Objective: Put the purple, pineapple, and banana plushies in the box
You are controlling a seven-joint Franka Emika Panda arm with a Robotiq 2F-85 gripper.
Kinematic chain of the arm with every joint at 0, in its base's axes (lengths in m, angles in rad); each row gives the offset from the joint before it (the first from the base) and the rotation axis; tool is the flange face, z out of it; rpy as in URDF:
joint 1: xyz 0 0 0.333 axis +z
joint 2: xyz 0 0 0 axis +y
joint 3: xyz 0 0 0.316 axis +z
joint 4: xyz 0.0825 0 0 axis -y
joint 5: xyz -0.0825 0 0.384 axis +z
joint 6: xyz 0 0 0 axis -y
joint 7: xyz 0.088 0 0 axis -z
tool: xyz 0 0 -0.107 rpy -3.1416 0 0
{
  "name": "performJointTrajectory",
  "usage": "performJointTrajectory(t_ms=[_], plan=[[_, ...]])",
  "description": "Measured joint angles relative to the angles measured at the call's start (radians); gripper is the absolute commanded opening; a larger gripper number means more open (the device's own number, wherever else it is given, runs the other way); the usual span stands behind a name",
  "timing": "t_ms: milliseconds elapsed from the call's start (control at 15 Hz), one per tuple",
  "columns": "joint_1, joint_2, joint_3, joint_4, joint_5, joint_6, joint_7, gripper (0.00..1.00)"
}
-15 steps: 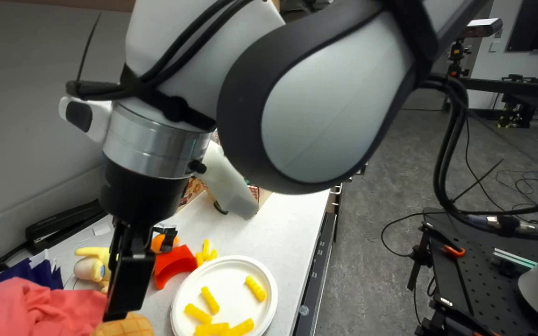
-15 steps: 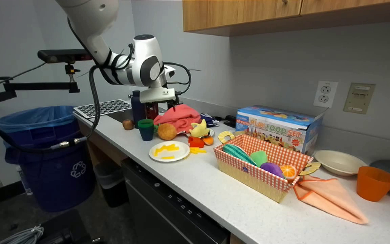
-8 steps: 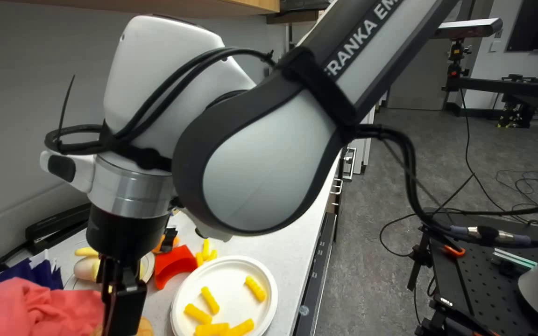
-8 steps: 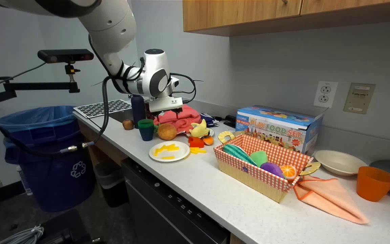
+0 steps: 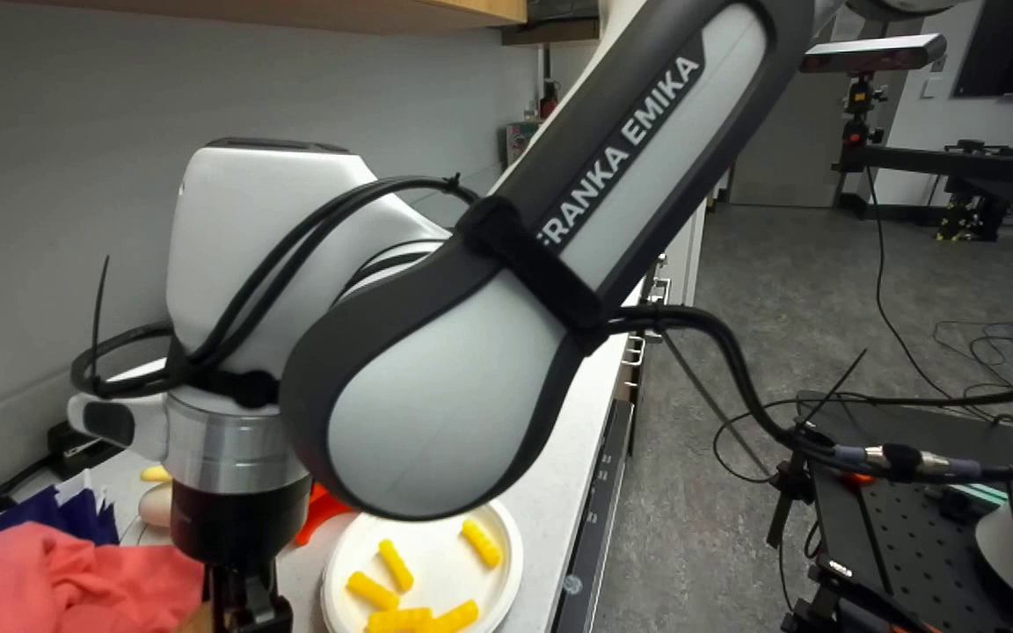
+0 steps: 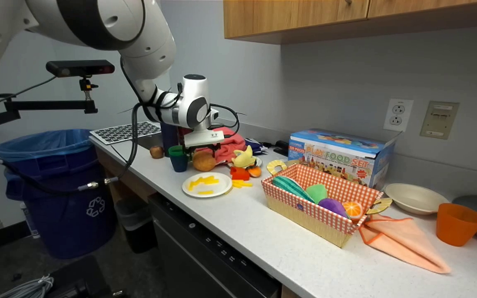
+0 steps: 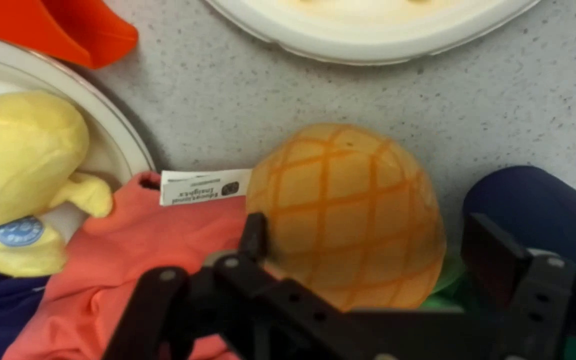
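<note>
1. Jaws: released and parted, one to each side of the pineapple plush (image 7: 345,200); nothing clenched. The jaw towards the coral cloth (image 7: 133,245) overlaps the plush's margin in the wrist view; contact I cannot confirm. A gap shows opposite.
2. Change noted: in both exterior views the gripper (image 7: 370,240) stands lower than a second ago, having come down from above the cloth to the plush. No item on the counter (image 6: 246,219) appears displaced.
3. Bearing on task: approach looks nearly complete. In my judgement, grasping this plush is the next step.
4. Immediate surroundings: the plush lies towards the counter end away from the gingham-lined basket (image 6: 313,224), cloth on its wall-edge side, a dark blue cup (image 6: 179,164) on its front-edge side. The plush's white tag (image 7: 205,187) lies over the cloth. Risk: a low grip could gather cloth as well.
5. Banana plush (image 7: 23,150): on a white plate (image 7: 115,122), nearer the wall edge than the pineapple; outstanding.
6. Purple plush (image 6: 333,206): inside the basket, which I take for the task's box. One placed, two remaining. The Play Food Set carton (image 6: 333,159) stands behind, by the wall edge.
</note>
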Motion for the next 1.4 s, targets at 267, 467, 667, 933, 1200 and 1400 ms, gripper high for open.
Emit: performJointTrajectory(t_ms=[267,467,667,933,1200,1400], plan=[[0.000,0.028,0.005,0.037,0.000,-0.008,-0.019,0.41],[-0.001,0.030,0.005,0.055,0.001,-0.007,-0.022,0.20],[-0.007,0.030,0.005,0.065,0.003,-0.003,-0.022,0.02],[-0.018,0.019,0.005,0.065,0.006,0.035,-0.022,0.03],[-0.050,-0.052,0.006,0.018,0.015,0.125,-0.015,0.04],[-0.107,-0.136,0.011,-0.071,0.038,0.217,-0.005,0.04]])
